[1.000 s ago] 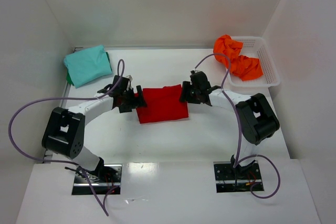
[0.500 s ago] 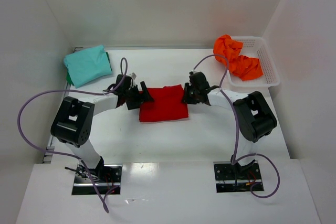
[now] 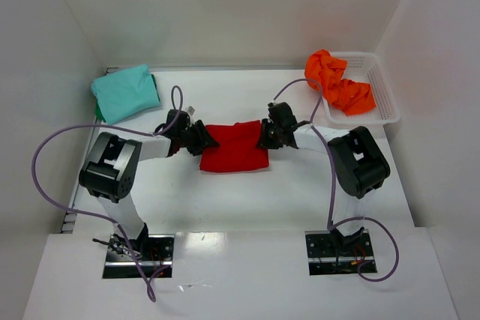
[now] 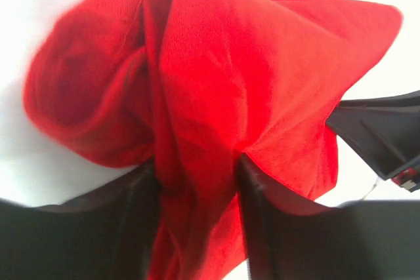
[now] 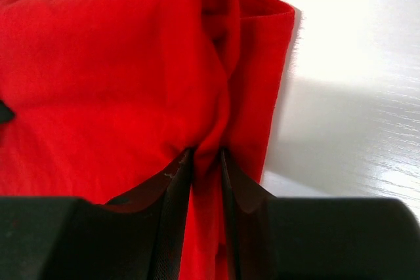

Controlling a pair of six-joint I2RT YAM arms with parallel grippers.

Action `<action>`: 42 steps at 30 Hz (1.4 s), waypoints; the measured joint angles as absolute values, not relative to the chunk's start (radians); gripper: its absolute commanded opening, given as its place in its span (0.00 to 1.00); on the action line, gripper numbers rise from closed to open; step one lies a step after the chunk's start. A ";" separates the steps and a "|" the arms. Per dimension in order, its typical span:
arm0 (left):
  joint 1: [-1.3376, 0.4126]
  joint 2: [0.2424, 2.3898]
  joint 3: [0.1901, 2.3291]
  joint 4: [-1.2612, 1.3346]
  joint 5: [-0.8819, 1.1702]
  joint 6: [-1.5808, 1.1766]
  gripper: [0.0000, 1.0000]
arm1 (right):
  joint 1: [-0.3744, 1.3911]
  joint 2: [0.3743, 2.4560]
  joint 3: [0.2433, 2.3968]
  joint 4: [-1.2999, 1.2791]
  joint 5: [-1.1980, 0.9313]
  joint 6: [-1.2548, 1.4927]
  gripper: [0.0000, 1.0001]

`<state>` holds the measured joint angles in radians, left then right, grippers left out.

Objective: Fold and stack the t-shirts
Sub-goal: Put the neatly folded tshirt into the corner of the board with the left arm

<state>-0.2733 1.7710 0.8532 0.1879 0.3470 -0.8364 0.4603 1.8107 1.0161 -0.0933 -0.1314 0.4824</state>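
Whereas it gaped beside the cloth a second ago, left gripper (image 3: 201, 139) now pinches red t-shirt (image 3: 234, 149) at its left edge; right gripper (image 3: 264, 134), narrower than before, clamps the right edge, mid-worktop (image 3: 225, 200).

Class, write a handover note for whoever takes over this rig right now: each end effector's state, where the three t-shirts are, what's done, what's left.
Left end effector: shut on red t-shirt, left edge.
Right end effector: shut on its right edge.
Red: folded, mid-table. Teal t-shirt: folded, far-left corner. Orange t-shirt: crumpled in white basket, spilling over its rim, far right.
Done: teal and red folded.
Left: probably stack red on teal; fold and stack orange.
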 measured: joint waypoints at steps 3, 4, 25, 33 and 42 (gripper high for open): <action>-0.272 1.790 0.848 0.197 0.362 -0.842 0.29 | 0.460 1.811 1.016 -0.093 -0.136 0.483 0.30; -0.272 1.797 0.848 0.196 0.363 -0.839 0.22 | 0.460 1.811 1.016 -0.093 -0.136 0.485 0.30; -0.115 1.922 1.453 -0.343 0.083 -0.517 0.00 | 0.311 1.410 1.090 -0.171 -0.082 0.477 1.00; 0.014 2.039 1.720 -0.438 0.002 -0.386 0.00 | 0.311 1.262 1.032 -0.191 -0.083 0.480 1.00; 0.103 2.155 2.001 -0.516 0.002 -0.335 0.00 | 0.311 1.189 0.907 -0.263 -0.090 0.534 1.00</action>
